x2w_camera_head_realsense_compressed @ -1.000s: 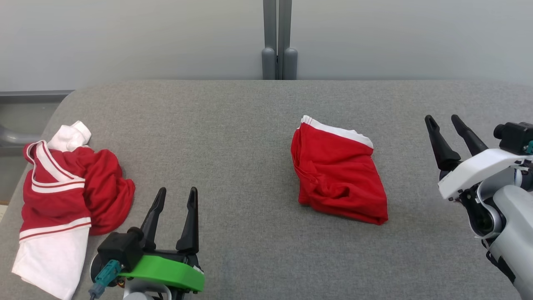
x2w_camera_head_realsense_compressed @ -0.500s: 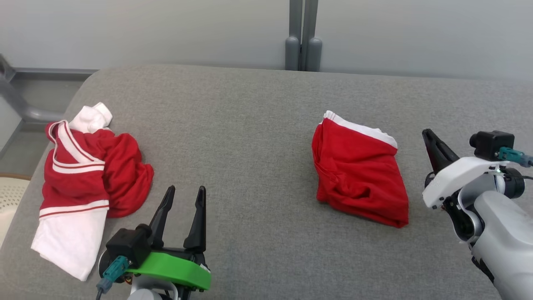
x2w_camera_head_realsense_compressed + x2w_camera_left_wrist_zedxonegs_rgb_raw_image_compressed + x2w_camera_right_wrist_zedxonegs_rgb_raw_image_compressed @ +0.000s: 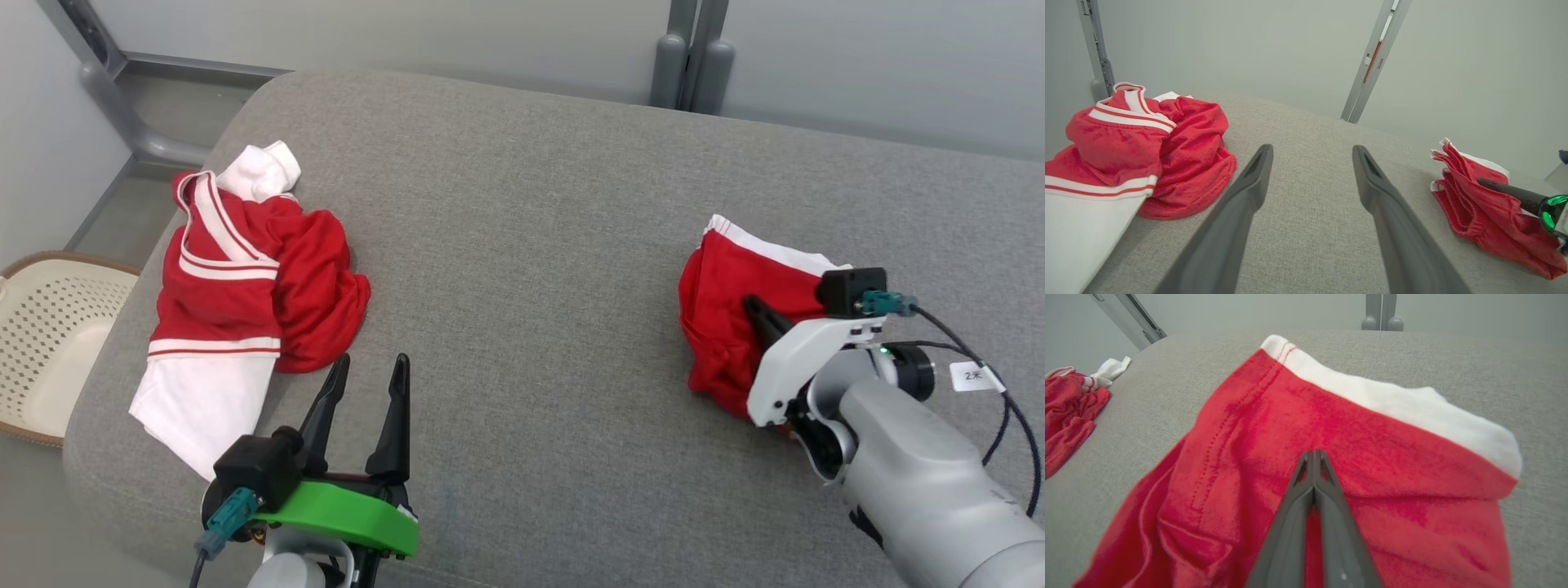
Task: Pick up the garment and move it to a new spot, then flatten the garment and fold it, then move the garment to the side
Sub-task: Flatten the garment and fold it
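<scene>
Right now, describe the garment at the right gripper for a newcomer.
On the grey padded surface, look right, beneath the right gripper. It is the compact red garment with one white edge band; the jersey at left is crumpled, striped and part white.

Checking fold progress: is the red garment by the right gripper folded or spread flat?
Folded: the red garment lies as a compact layered bundle, white band along one edge.

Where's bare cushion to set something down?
Widest free patch: mid cushion between the crumpled jersey and the folded red garment, running to the far edge by the grey posts. Also free beyond the folded garment's white band. Crowded: near left, jersey beside left gripper; right gripper over the folded garment.
</scene>
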You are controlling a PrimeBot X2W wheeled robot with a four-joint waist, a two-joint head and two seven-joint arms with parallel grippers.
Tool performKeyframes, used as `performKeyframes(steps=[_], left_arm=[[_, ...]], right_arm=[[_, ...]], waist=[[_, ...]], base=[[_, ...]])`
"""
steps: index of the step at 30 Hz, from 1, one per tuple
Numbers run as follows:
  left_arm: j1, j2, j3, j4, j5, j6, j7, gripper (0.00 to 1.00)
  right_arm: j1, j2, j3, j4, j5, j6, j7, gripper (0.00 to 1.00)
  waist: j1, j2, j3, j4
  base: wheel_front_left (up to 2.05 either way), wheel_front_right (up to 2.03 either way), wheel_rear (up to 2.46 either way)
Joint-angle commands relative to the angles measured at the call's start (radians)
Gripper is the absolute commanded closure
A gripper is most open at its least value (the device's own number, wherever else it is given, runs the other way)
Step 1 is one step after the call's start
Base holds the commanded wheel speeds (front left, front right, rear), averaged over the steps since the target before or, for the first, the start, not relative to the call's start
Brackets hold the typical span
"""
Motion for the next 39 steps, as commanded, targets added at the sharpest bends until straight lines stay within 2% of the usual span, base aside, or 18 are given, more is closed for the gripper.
performKeyframes(steps=[1,8,12,16,19,26,28,29,32,39], left_arm=[[-0.017,-0.002,0.003,0.003,0.002,-0.007,-0.003,0.0],[-0.006,-0.003,0.017,0.01,0.001,-0.009,-0.003,0.0],[-0.006,0.002,0.021,0.006,0.008,-0.014,-0.003,0.0],[0.01,0.009,0.032,-0.011,0.012,-0.012,-0.003,0.0],[0.023,0.014,0.041,-0.027,0.017,-0.008,-0.003,0.0],[0.043,0.031,0.07,-0.063,0.034,0.009,-0.003,0.0],[0.048,0.035,0.08,-0.074,0.034,0.012,-0.003,0.0],[0.051,0.038,0.083,-0.078,0.037,0.012,-0.003,0.0],[0.056,0.045,0.092,-0.088,0.048,0.018,-0.003,0.0],[0.066,0.049,0.142,-0.131,0.07,0.036,-0.003,0.0]], right_arm=[[0.01,0.008,0.021,-0.007,0.016,0.0,0.002,1.0],[0.049,0.058,0.189,-0.125,0.087,0.0,0.01,1.0],[0.051,0.034,0.27,-0.198,0.105,0.0,-0.036,1.0],[0.037,-0.011,0.281,-0.262,0.106,0.0,-0.076,1.0],[0.027,-0.047,0.232,-0.325,0.081,0.0,-0.083,1.0],[0.108,-0.122,-0.034,-0.537,-0.067,0.0,-0.082,0.98],[0.141,-0.135,-0.106,-0.587,-0.099,0.0,-0.082,0.24],[0.158,-0.139,-0.135,-0.603,-0.111,0.0,-0.083,0.0],[0.213,-0.151,-0.228,-0.65,-0.15,0.0,-0.082,0.0],[0.361,-0.14,-0.366,-0.729,-0.221,0.0,-0.083,0.0]], waist=[[0.0,0.0,0.011,0.016],[0.0,0.0,-0.004,-0.016],[0.0,0.0,-0.022,-0.049],[0.0,0.0,-0.045,-0.087],[0.0,0.0,-0.059,-0.119],[0.0,0.0,-0.078,-0.203],[0.0,0.0,-0.081,-0.225],[0.0,0.0,-0.082,-0.234],[0.0,0.0,-0.087,-0.261],[0.0,0.0,-0.097,-0.296]], base=[[0.0,0.0,0.0],[0.0,0.0,0.0],[0.0,0.0,0.0],[0.0,0.0,0.0],[0.0,0.0,0.0],[0.0,0.0,0.0],[0.0,0.0,0.0],[0.0,0.0,0.0],[0.0,0.0,0.0],[0.0,0.0,0.0]])
